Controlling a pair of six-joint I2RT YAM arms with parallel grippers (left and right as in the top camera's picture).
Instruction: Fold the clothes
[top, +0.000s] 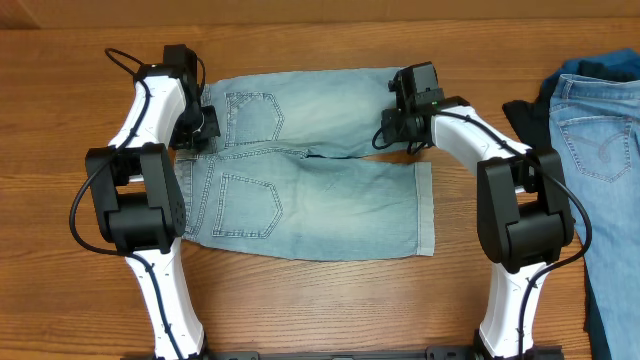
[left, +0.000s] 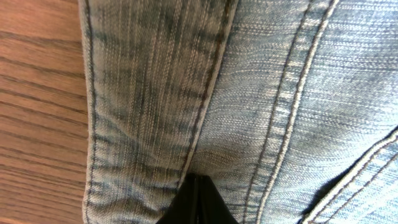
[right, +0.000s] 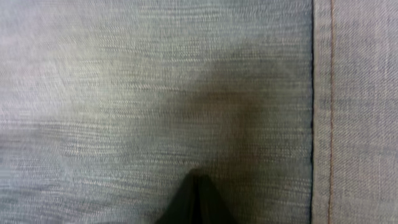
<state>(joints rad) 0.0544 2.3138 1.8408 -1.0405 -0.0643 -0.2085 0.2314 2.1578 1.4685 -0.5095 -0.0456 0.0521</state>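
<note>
The pale blue denim shorts (top: 310, 200) lie flat on the wooden table (top: 60, 120), back pockets up, waistband to the left, cuffed hems to the right. My left gripper (top: 203, 126) is down on the far part of the waistband. In the left wrist view its fingertips (left: 198, 184) are closed together against the denim (left: 280, 93) beside a seam. My right gripper (top: 399, 128) is down on the far leg near its hem. In the right wrist view its fingertips (right: 198, 182) are closed against the cloth (right: 155, 81), just left of the cuff (right: 354, 112). The cloth lies flat around both.
Light-blue jeans (top: 600, 140) lie at the right edge over darker blue fabric (top: 603, 318), with a black garment (top: 524, 116) at their left side. Bare wood (left: 37, 93) shows left of the waistband.
</note>
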